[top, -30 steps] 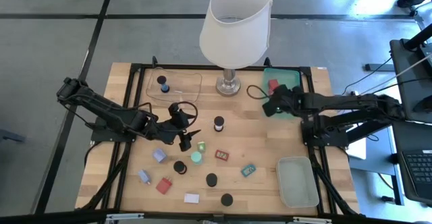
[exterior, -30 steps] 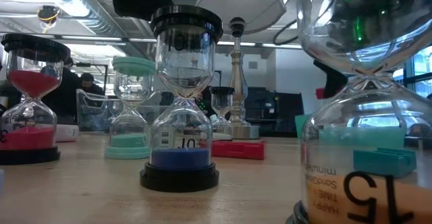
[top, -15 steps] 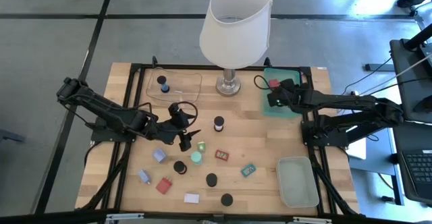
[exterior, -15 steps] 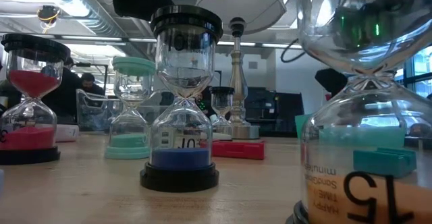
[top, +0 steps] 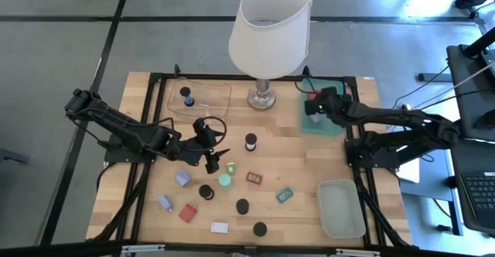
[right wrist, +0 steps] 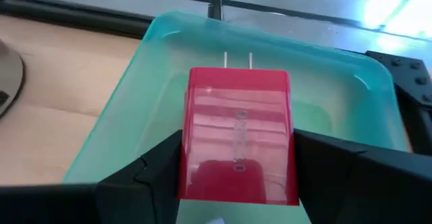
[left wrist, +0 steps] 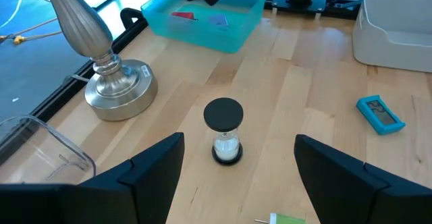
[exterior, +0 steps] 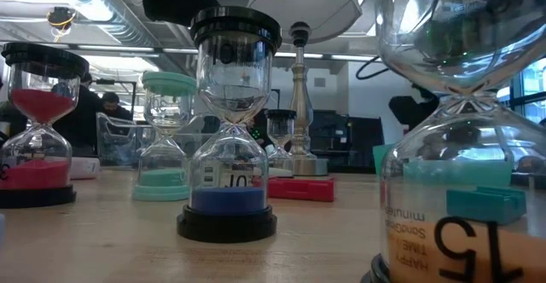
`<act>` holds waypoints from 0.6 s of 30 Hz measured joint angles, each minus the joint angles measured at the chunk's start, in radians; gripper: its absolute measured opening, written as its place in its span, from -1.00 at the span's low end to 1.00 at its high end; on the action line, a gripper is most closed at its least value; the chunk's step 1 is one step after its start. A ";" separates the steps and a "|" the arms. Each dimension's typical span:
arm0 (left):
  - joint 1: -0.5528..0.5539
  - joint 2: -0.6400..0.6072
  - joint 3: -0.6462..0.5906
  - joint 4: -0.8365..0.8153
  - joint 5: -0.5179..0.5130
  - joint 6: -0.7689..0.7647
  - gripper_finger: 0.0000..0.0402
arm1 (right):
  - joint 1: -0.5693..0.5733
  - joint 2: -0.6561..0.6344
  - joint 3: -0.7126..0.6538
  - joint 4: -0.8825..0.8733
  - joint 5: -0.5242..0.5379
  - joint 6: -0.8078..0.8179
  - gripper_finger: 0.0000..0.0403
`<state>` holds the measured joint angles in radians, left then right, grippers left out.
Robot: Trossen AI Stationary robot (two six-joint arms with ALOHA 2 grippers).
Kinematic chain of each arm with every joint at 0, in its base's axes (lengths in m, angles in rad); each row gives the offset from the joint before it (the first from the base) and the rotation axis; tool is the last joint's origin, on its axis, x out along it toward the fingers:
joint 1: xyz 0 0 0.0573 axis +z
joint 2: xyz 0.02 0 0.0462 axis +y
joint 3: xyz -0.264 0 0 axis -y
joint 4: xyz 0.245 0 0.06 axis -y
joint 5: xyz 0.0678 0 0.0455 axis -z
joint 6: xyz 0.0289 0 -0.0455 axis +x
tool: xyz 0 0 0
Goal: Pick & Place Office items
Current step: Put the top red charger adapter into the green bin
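Observation:
My right gripper [top: 314,105] is shut on a red block with two metal prongs [right wrist: 237,133], over the green tray [top: 334,125] at the table's far right. A flat red piece [left wrist: 183,15] lies inside that tray. My left gripper [top: 215,155] is open and empty at mid-table, left of a black-capped sand timer [left wrist: 224,131] that stands upright on the wood. More small pieces stand or lie on the near half of the table: black caps [top: 242,206], a teal cap [top: 224,181], a red tag [top: 254,177], a teal tag [top: 285,196], and red [top: 187,212], white [top: 220,227] and lavender [top: 182,179] blocks. My right gripper pinches the red block by its two opposite sides [right wrist: 189,143] between the two fingers. The fingers [right wrist: 145,177] come from the table's right, slanting down. The block's pronged end [right wrist: 237,61] points away from the wrist. It is lifted clear above the tray floor.
The big white-shaded lamp [top: 269,32] stands at the far middle on its metal base [left wrist: 121,89]. A clear tray [top: 199,97] at the far left holds a black-capped timer [top: 186,95]. A pale tray [top: 340,208] sits at the near right.
My right gripper has moved toward the table's far edge, from the green tray's near left corner to over the tray, carrying the red block.

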<state>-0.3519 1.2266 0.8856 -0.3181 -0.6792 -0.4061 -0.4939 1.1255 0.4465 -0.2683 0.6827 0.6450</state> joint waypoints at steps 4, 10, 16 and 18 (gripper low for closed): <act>0.000 0.000 0.000 0.000 0.000 0.000 0.39 | -0.022 0.065 0.000 0.069 -0.010 -0.002 0.06; 0.000 0.000 0.000 0.000 0.000 0.000 0.39 | -0.044 0.185 0.000 0.171 -0.011 -0.002 0.06; 0.000 0.000 0.000 0.000 0.000 0.000 0.39 | -0.080 0.250 0.000 0.249 -0.022 -0.005 0.06; 0.000 0.000 0.000 0.000 0.000 0.000 0.39 | -0.089 0.261 0.000 0.260 -0.027 -0.006 0.07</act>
<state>-0.3519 1.2266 0.8856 -0.3180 -0.6792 -0.4061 -0.5830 1.3869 0.4469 -0.0083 0.6559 0.6390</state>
